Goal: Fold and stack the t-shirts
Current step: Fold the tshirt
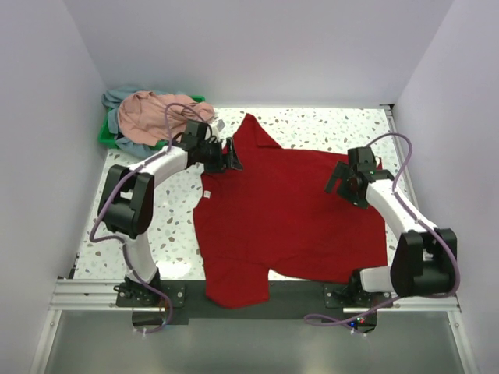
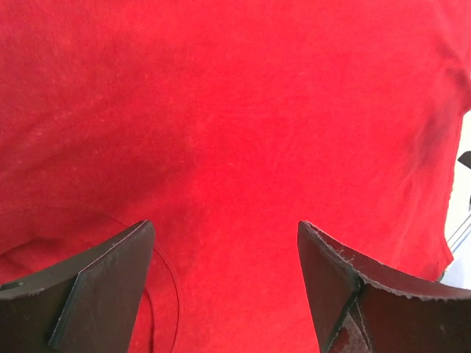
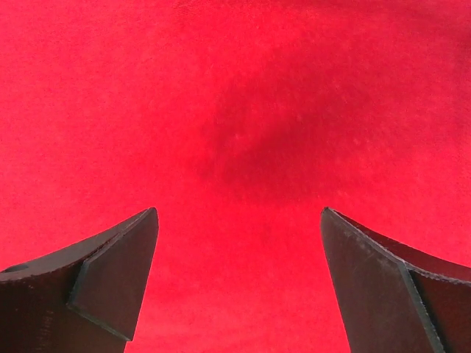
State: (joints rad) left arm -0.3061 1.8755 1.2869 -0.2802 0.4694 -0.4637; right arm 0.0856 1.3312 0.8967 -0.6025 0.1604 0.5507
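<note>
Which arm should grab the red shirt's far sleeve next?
Left, likely: the left claw hangs open right beside the far sleeve of the red shirt, while the right claw is open over its opposite side.

The heaped green tray (image 1: 104, 139) blocks your far-left corner; you can pass along the table strip (image 1: 335, 125) behind the red shirt (image 1: 288, 210).

No readable text or numbers anywhere. Small white tag (image 1: 207, 196) at red shirt's (image 1: 288, 210) edge (too small to read).
</note>
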